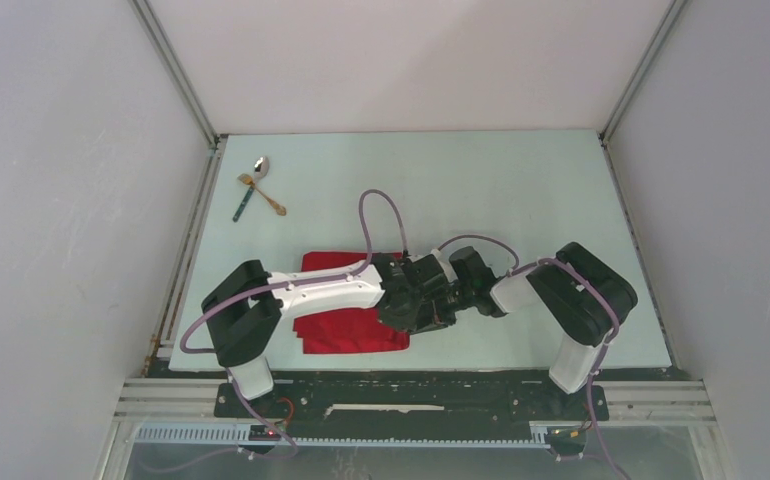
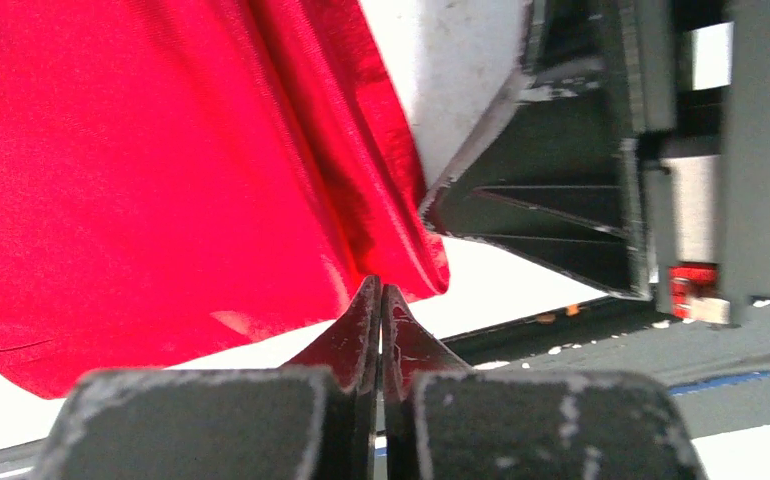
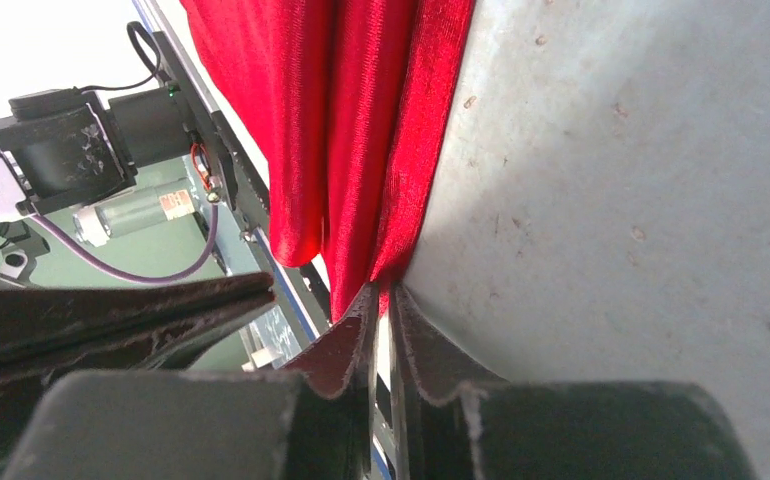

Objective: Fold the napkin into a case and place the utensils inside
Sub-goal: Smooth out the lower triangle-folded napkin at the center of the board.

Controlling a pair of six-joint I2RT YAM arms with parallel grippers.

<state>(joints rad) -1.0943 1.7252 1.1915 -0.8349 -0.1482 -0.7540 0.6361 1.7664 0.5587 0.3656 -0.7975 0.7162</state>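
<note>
I see the left claw [image 2: 380, 288] shut just above a corner of the napkin [image 2: 141, 170]. The right claw [image 3: 383, 290] nips its folded edge just beside it.

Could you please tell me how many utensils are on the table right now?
2, both near the table's far left corner: a teal-handled silver spoon and a gold fork. The arms could hide more.

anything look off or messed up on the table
Nothing damaged or spilled. The red cloth napkin is bunched into folds at its right edge, where the right jaws pinch it; the small metal utensils lie crossed, far left.
</note>
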